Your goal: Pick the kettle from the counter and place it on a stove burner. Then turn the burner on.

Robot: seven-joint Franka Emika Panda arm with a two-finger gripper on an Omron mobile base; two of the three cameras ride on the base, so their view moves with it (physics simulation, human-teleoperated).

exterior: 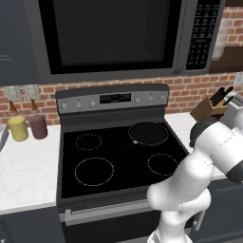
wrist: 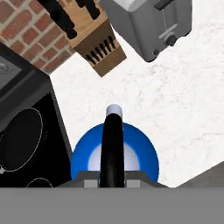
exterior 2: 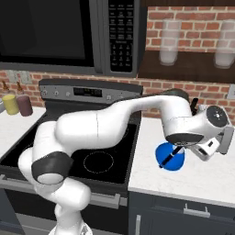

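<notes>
The blue kettle (exterior 2: 176, 161) stands on the white counter (exterior 2: 202, 179) just right of the stove. In the hand view the kettle (wrist: 142, 153) lies straight below the hand, its dark arched handle (wrist: 112, 144) running up the middle over the pale lid. My gripper (wrist: 112, 183) comes down from above, and its two grey pads sit flush against either side of the handle, so it looks shut on it. From the right base, the gripper (exterior 2: 178, 147) is hidden under the white hand on top of the kettle. The largest outlined stove burner (exterior: 94, 171) lies bare at the cooktop's front left.
A wooden knife block (wrist: 94, 43) and a silver toaster (wrist: 148, 26) stand behind the kettle by the brick wall. A dark round pan (exterior: 148, 133) covers the back right burner. Yellow jar (exterior: 18, 128) and maroon jar (exterior: 38, 126) stand left of the stove. The microwave hangs overhead.
</notes>
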